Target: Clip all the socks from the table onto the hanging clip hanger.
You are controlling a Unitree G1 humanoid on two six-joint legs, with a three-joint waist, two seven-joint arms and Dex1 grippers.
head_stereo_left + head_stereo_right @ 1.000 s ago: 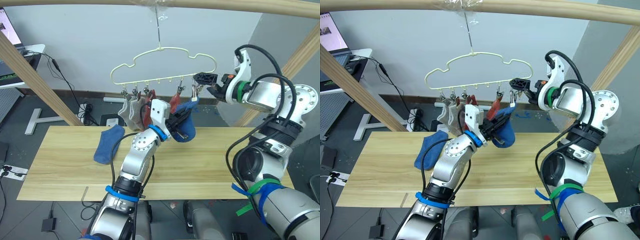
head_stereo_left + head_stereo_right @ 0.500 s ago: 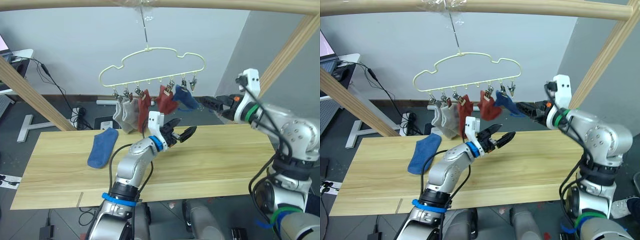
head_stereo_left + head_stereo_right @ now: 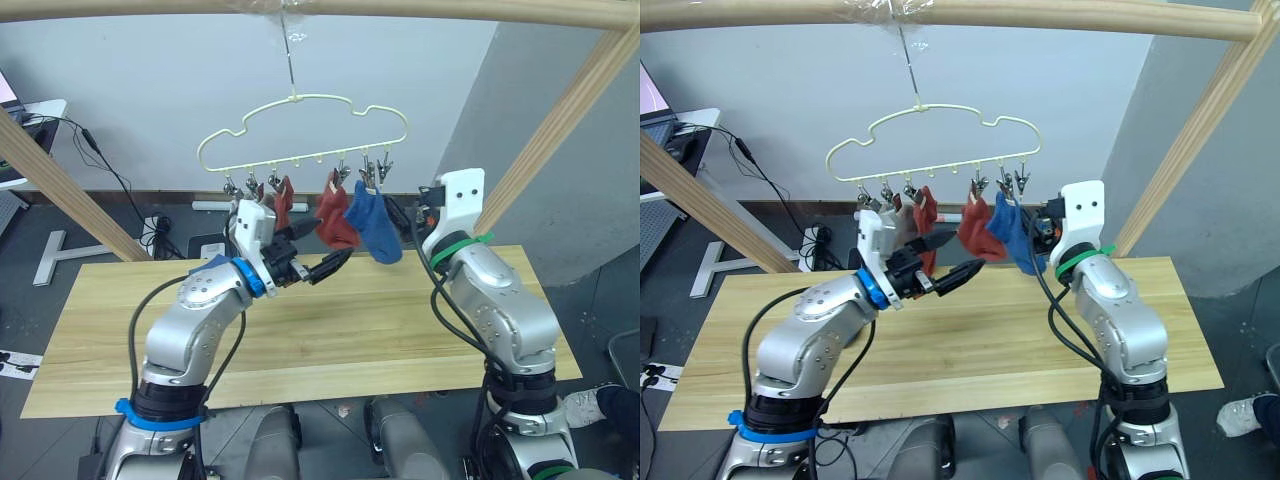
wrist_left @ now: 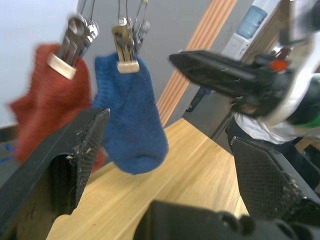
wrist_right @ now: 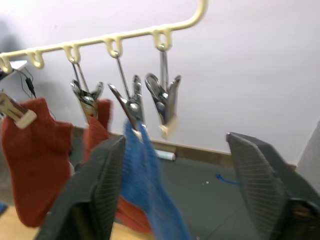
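Pale yellow wire, the clip hanger (image 3: 300,135) carries a blue sock (image 3: 375,225) beside a rust red sock (image 3: 332,218). Left gripper (image 3: 318,262) hovers below them, fingers spread, empty. Right gripper (image 5: 175,200) faces the clips, fingers apart. Another blue sock (image 3: 212,265) peeks from behind the left arm over the table (image 3: 400,330).

Left gripper (image 3: 322,266): centre frame, arm bent at elbow, forearm raised, fingers spread apart. Right gripper (image 5: 170,185): fingers parted wide, nothing held; right arm right of centre, forearm raised upward.
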